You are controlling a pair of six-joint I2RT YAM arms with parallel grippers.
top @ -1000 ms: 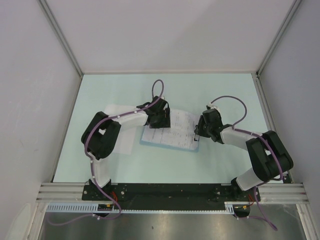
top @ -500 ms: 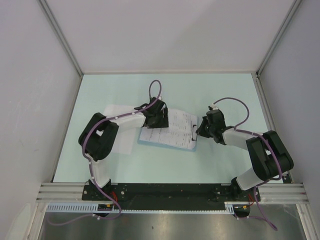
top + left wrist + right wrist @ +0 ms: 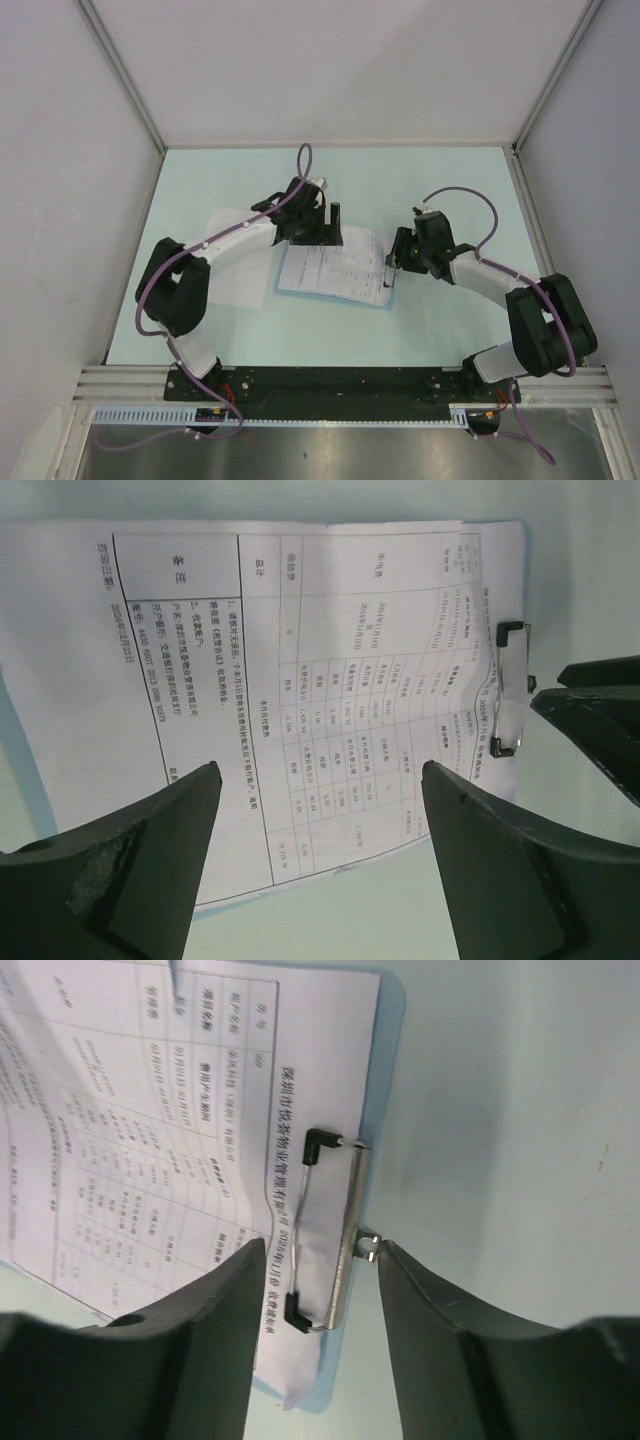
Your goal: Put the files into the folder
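Note:
The folder (image 3: 283, 288) is a pale-blue sleeve lying flat mid-table, with a metal wire clip (image 3: 389, 280) at its right end. A printed file sheet (image 3: 335, 265) lies on it, its right end under the clip. My left gripper (image 3: 325, 225) is open and empty above the sheet's far edge; in the left wrist view the gripper (image 3: 320, 780) hovers over the sheet (image 3: 300, 650). My right gripper (image 3: 396, 262) is open, and in the right wrist view the gripper (image 3: 318, 1260) straddles the clip (image 3: 340, 1230), with one fingertip (image 3: 400, 1270) touching the clip's small tab.
More white sheets (image 3: 240, 280) lie to the left of the folder, partly under the left arm. White enclosure walls stand on the left, the right and the far side. The arm bases sit on the rail at the near edge.
My left arm has raised its gripper higher above the sheet. My right gripper has shifted slightly along the clip end. The folder lies at the same angle as before.

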